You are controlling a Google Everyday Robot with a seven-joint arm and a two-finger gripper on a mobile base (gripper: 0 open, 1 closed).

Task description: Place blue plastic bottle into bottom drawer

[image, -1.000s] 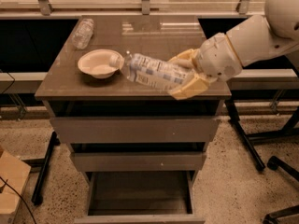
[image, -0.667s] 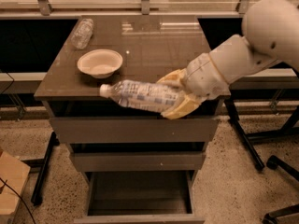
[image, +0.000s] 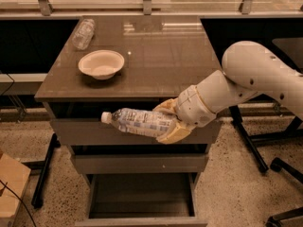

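Note:
My gripper [image: 169, 122] is shut on the blue plastic bottle [image: 139, 122], a clear bottle with a pale printed label and a white cap. The bottle lies sideways, cap to the left, in front of the top drawer's face, below the tabletop edge. The bottom drawer [image: 142, 219] is pulled open at the bottom of the frame, straight below the bottle, and shows its dark inside. The white arm reaches in from the right.
A beige bowl [image: 101, 63] and a small clear bottle without a label [image: 84, 33] are on the brown tabletop [image: 165, 56]. Two shut grey drawers [image: 137, 163] are above the open one. A cardboard box [image: 9, 188] is on the floor at the left; chair legs [image: 279, 167] are at the right.
The gripper has carried the bottle off the tabletop, forward and down, to in front of the top drawer. The bottle has levelled out.

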